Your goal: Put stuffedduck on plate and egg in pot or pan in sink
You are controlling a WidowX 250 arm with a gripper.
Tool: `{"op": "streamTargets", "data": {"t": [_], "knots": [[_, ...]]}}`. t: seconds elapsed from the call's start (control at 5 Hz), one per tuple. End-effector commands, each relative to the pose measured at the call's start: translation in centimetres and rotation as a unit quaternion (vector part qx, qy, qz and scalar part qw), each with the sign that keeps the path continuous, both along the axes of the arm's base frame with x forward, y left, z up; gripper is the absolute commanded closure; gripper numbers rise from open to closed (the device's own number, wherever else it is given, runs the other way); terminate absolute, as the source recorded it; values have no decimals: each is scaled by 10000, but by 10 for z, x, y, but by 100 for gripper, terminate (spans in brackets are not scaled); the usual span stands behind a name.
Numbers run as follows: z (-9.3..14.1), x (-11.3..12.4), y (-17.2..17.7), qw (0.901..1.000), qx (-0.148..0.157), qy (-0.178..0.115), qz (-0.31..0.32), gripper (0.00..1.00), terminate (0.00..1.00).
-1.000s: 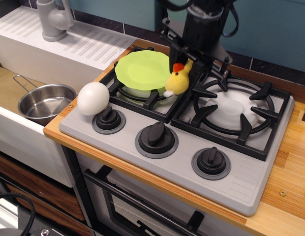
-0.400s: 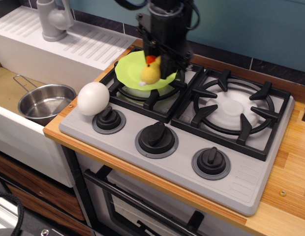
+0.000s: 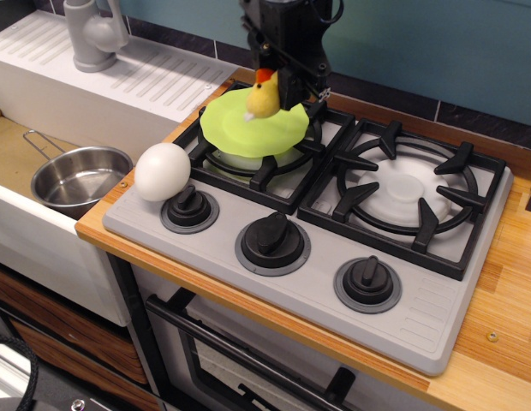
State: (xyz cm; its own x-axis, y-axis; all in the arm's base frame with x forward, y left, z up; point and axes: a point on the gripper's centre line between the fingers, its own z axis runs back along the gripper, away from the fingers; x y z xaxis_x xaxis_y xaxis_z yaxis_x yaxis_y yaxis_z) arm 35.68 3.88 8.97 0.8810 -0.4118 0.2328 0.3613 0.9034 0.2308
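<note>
The yellow stuffedduck (image 3: pixel 264 98) with its orange-red beak hangs in my black gripper (image 3: pixel 274 84), which is shut on it above the far part of the lime-green plate (image 3: pixel 240 130). The plate rests on the left stove burner. The white egg (image 3: pixel 162 171) sits on the grey stove panel at the front left, beside a knob. The steel saucepan (image 3: pixel 77 179) with a wire handle stands in the sink (image 3: pixel 13 154) at the left.
A grey tap (image 3: pixel 92 34) stands on the ribbed white drainboard (image 3: pixel 154 77). The right burner grate (image 3: pixel 411 193) is bare. Three black knobs (image 3: pixel 272 240) line the stove's front. A wooden counter (image 3: pixel 505 300) lies at the right.
My gripper has carried the duck left from between the burners to above the plate, then lifted it a little and moved it back.
</note>
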Motion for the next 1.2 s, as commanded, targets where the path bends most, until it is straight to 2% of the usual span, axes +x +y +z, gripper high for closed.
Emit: {"op": "streamTargets", "data": {"t": [0.0,0.2,0.4,0.6,1.0], "knots": [[24,31,20,9995,141,-215,-186,100,0],[20,35,25,9995,135,-154,-223,100,0],[20,33,27,9997,172,104,-124,0,0],[23,28,22,9991,198,360,120,0,0],[25,10,0,9980,44,524,346,0,0]]}}
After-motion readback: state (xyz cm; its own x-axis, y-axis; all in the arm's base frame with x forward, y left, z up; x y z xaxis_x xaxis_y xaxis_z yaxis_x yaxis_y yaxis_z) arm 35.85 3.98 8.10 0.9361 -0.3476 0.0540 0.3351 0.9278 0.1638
